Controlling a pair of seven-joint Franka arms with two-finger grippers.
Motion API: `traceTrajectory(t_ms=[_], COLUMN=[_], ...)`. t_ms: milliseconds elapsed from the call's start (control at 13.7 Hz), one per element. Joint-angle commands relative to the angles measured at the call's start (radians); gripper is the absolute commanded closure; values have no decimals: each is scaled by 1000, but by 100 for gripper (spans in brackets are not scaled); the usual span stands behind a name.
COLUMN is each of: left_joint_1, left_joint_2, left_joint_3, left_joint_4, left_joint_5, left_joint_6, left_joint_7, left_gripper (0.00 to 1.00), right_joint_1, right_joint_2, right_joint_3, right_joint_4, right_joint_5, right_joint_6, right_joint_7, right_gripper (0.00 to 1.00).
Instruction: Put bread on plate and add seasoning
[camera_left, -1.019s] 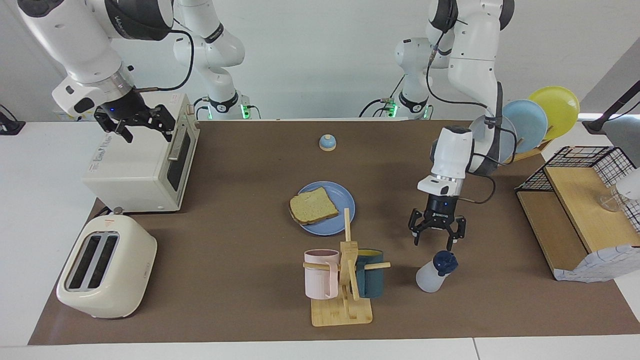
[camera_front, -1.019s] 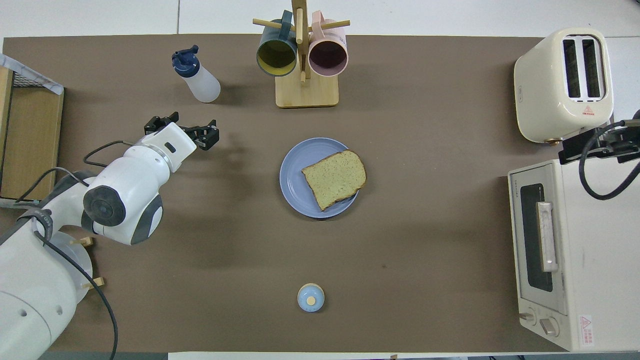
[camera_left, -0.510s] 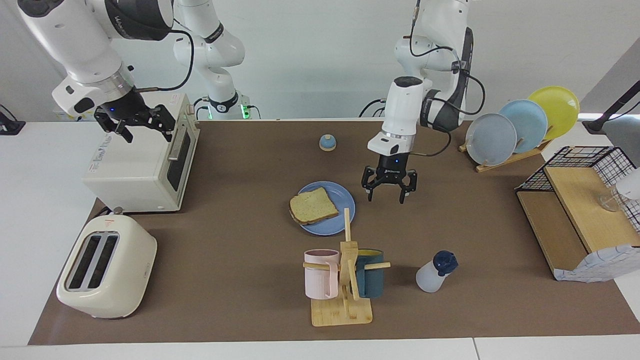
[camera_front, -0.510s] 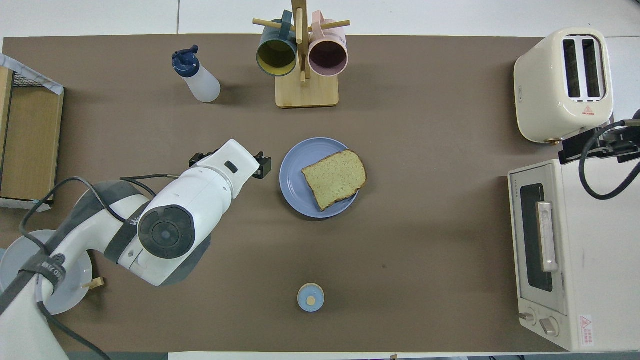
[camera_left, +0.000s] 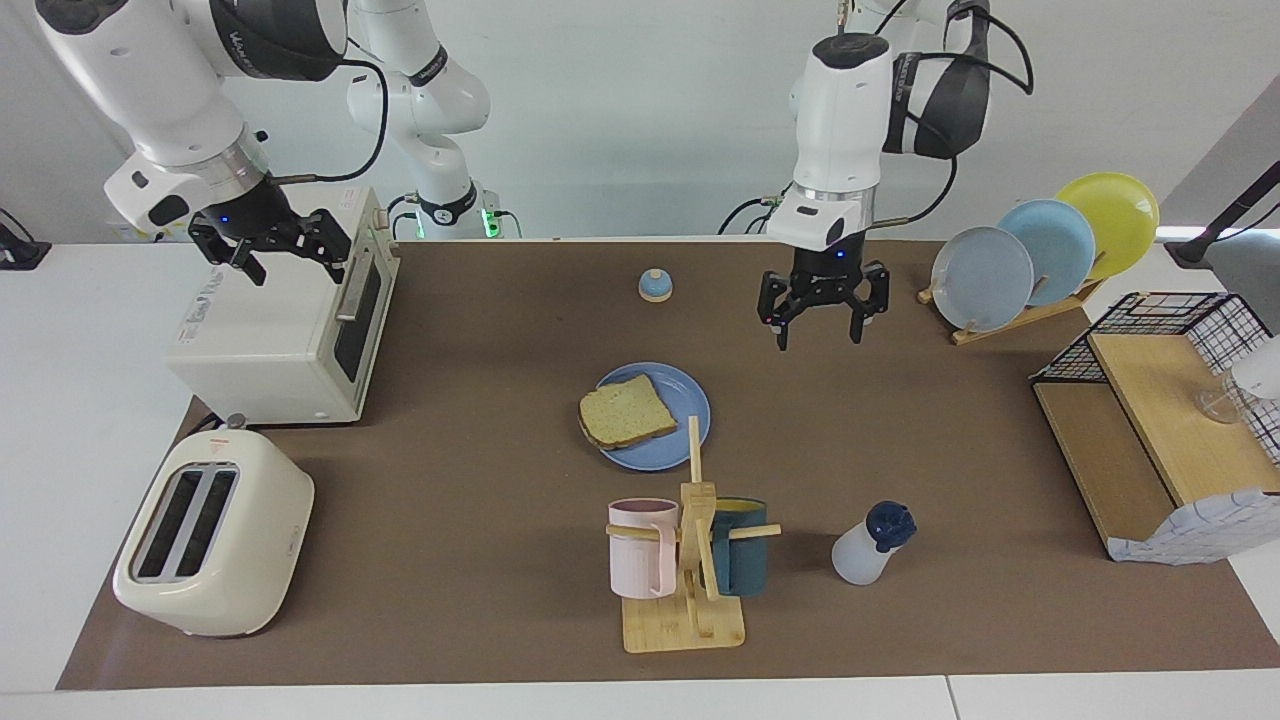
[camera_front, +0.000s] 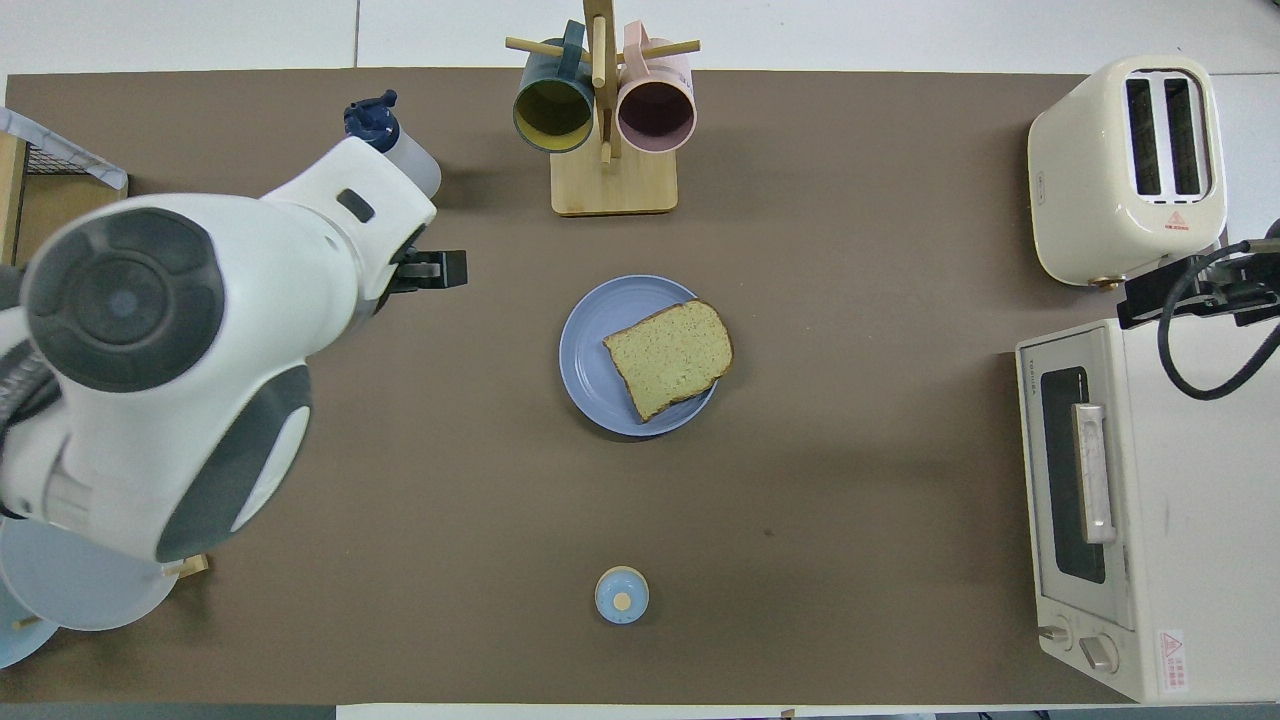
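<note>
You have the square slice of tan-brown wholegrain bread (camera_left: 626, 411) lying flat on the round medium-blue plate (camera_left: 681, 391), shifted toward the right arm's end so its crust overhangs the rim there; one corner points toward the robots. The small translucent white plastic bottle with the dark navy knobbed cap (camera_left: 868, 545) stands upright beside the wooden mug tree (camera_left: 690, 560) with its pink and teal mugs. Your left gripper (camera_left: 822, 318) hangs high over bare brown mat between the plate and the upright plate rack (camera_left: 1040, 255), fingers spread and holding nothing. Your right gripper (camera_left: 275, 250) waits over the white toaster oven (camera_left: 280, 330), likewise released. Open mat surrounds the bottle toward the robots.
</note>
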Motion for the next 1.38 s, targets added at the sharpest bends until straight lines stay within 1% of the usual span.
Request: traceTrajectory(t_ms=[0, 218, 291, 364, 655, 1019, 1092, 1165, 1238, 1311], left_joint_1=[109, 273, 307, 320, 311, 323, 328, 325, 326, 321], left_joint_2=[2, -45, -48, -59, -68, -71, -71, -71, -62, -52], left_joint_3=[1, 9, 9, 12, 12, 21, 21, 21, 18, 18], left_joint_4=[76, 70, 67, 62, 56, 60, 62, 70, 97, 159], left_joint_5=[-67, -127, -129, -129, -126, -126, -127, -130, -151, -179], left_joint_6=[-129, -232, -255, -270, -307, -278, -286, -299, -338, -405], left_joint_7=[186, 496, 585, 647, 653, 640, 582, 474, 392, 368], left_gripper=[0, 0, 0, 0, 0, 0, 0, 0, 0, 0], right_joint_1=[-8, -8, -8, -8, -8, -8, -8, -8, -8, -8], right_joint_2=[-17, -19, -19, -19, -19, -19, -19, -19, -19, -19], right_joint_3=[8, 8, 8, 8, 8, 8, 8, 8, 8, 8], right_joint_4=[-19, -19, -19, -19, -19, -19, -19, -19, -19, -19], right_joint_5=[-6, -6, -6, -6, -6, -6, -6, -6, -6, -6], right_joint_6=[10, 9, 9, 9, 9, 9, 9, 9, 9, 9], right_joint_7=[-13, -13, -13, -13, -13, -13, -13, -13, -13, -13], right_gripper=[0, 0, 0, 0, 0, 0, 0, 0, 0, 0])
